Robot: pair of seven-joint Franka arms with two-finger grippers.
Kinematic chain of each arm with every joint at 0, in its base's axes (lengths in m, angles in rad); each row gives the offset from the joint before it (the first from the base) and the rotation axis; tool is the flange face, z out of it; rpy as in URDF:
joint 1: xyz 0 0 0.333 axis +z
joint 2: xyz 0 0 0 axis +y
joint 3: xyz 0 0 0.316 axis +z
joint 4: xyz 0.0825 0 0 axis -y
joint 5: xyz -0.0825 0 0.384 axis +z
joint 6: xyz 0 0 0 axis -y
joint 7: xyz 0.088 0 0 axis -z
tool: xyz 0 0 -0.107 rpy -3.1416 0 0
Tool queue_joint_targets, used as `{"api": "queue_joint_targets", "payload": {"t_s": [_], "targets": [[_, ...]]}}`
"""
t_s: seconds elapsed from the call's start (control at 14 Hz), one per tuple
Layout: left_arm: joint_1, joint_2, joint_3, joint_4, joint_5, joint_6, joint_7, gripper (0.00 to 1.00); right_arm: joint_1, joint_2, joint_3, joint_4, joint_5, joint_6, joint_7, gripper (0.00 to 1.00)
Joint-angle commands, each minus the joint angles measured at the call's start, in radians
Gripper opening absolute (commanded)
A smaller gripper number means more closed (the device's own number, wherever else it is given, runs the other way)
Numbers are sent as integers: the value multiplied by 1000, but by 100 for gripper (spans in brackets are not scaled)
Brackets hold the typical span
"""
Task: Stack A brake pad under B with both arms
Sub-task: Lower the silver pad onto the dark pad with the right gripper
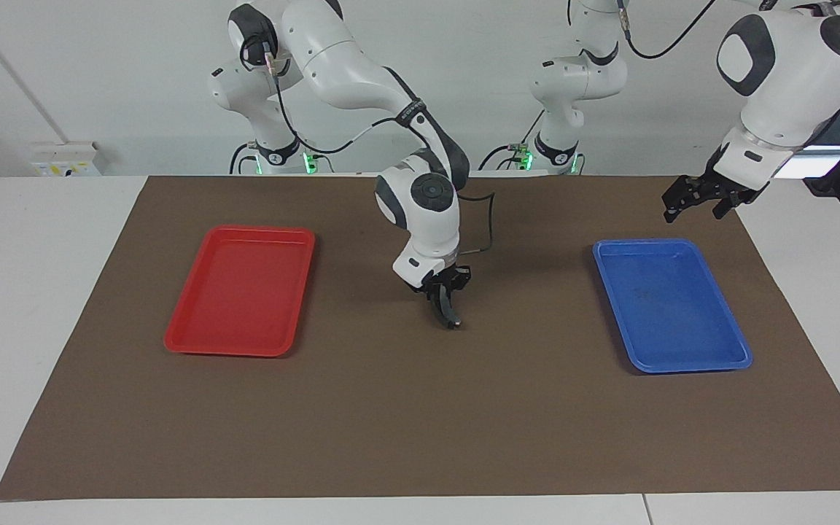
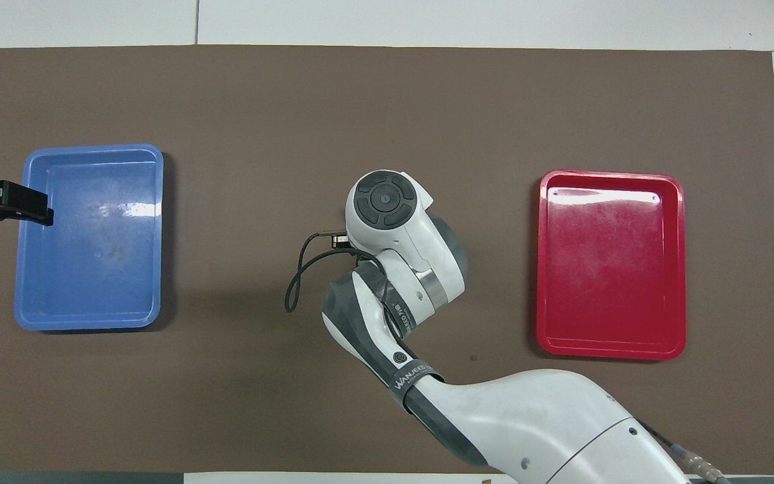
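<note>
Brown mat (image 1: 391,423), mid-table: right gripper (image 1: 443,292) clamps a dark curved brake pad (image 1: 450,312) just above it.
Facing: left gripper (image 1: 704,195) waits over the blue tray's (image 1: 671,306) edge, its grip unreadable. Overhead: the wrist hides the pad. Best lowered flat and gently, I'd say, before release.

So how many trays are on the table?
2. The red tray lies toward the right arm's end of the brown mat, the blue tray toward the left arm's end. Both look empty; another tray is unlikely to be hidden.
</note>
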Motion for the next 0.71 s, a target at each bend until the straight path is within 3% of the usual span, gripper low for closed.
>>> {"api": "queue_joint_targets", "payload": {"t_s": [0.0, 0.29, 0.36, 0.43, 0.5, 0.64], "targets": [[9, -32, 4, -37, -11, 16, 10, 99, -2, -35, 6, -59, 0, 12, -29, 1], [6, -31, 4, -35, -11, 20, 10, 99, 4, -46, 6, -82, 0, 10, -36, 4], [9, -32, 5, -35, -11, 20, 8, 99, 4, -47, 6, -83, 0, 15, -37, 13], [10, -31, 7, -35, -9, 19, 8, 99, 4, -46, 6, -83, 0, 17, -36, 47], [12, -32, 7, -35, -9, 20, 8, 99, 7, -46, 6, -83, 0, 14, -33, 99], [13, -32, 5, -35, -9, 20, 10, 99, 15, -49, 2, -65, -5, 0, -32, 100]]}}
